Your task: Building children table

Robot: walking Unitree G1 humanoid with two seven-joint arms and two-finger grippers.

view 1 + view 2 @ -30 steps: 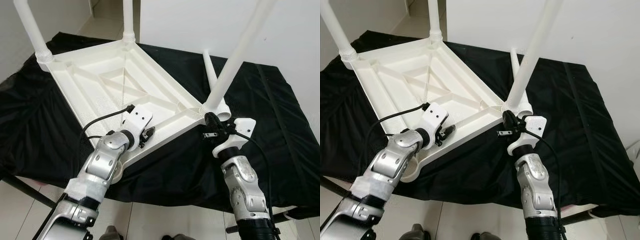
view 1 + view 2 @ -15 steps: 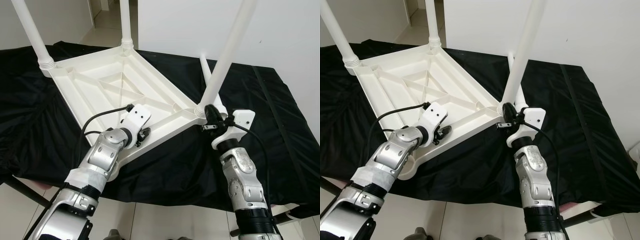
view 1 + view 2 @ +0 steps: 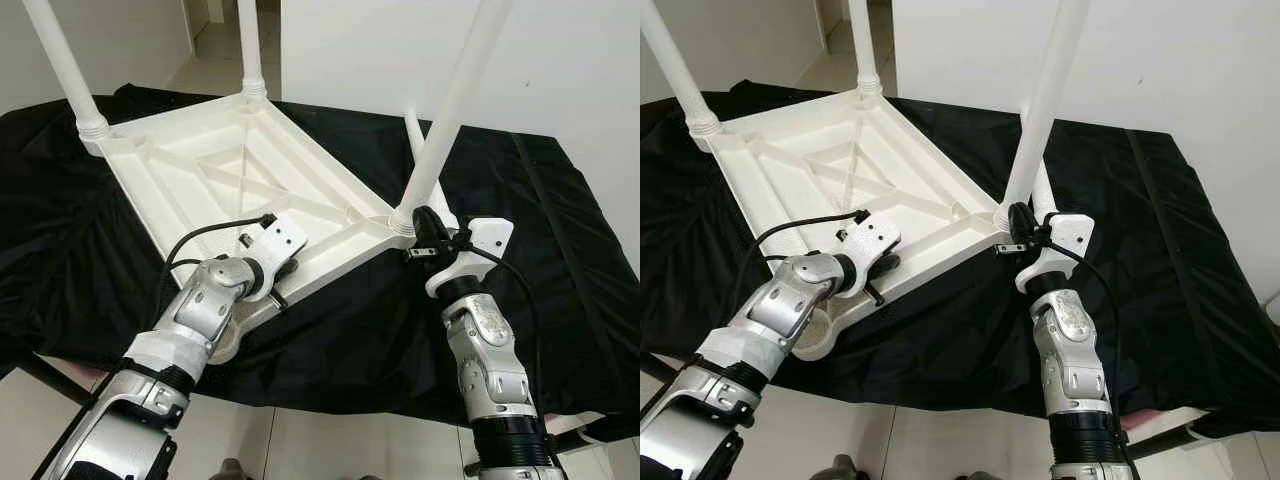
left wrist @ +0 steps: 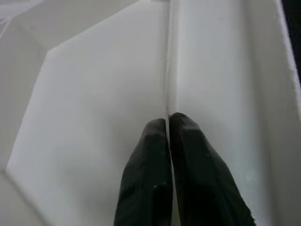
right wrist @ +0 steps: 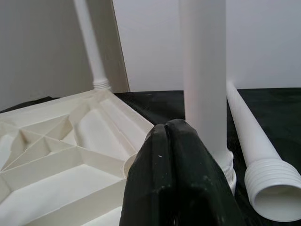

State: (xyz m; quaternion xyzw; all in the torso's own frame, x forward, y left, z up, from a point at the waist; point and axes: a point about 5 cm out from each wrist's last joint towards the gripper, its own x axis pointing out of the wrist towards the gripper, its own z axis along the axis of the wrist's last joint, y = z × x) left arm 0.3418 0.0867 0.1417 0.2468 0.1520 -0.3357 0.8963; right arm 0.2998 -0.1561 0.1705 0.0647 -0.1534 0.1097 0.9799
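Observation:
A white plastic table top [image 3: 230, 170] lies upside down on a black cloth. Three white legs stand in its corner sockets: one at the back left [image 3: 60, 60], one at the back [image 3: 250, 45], and one at the near right [image 3: 450, 110]. A loose leg [image 5: 249, 136] lies on the cloth just behind the near right one. The front left socket [image 3: 820, 335] holds nothing. My left gripper [image 4: 168, 123] is shut on a thin wall along the top's front edge. My right gripper [image 3: 420, 222] is shut, its fingertips beside the base of the near right leg.
The black cloth [image 3: 560, 230] covers a table whose front edge runs just under my arms, with pale tiled floor [image 3: 330, 445] below. A white wall [image 3: 590, 60] rises close behind the right side. A doorway opens at the back left.
My left wrist has turned and its fingers now point slantwise into the top, at a thin wall inside its front edge. The right gripper stays at the leg's base. The camera has shifted slightly.

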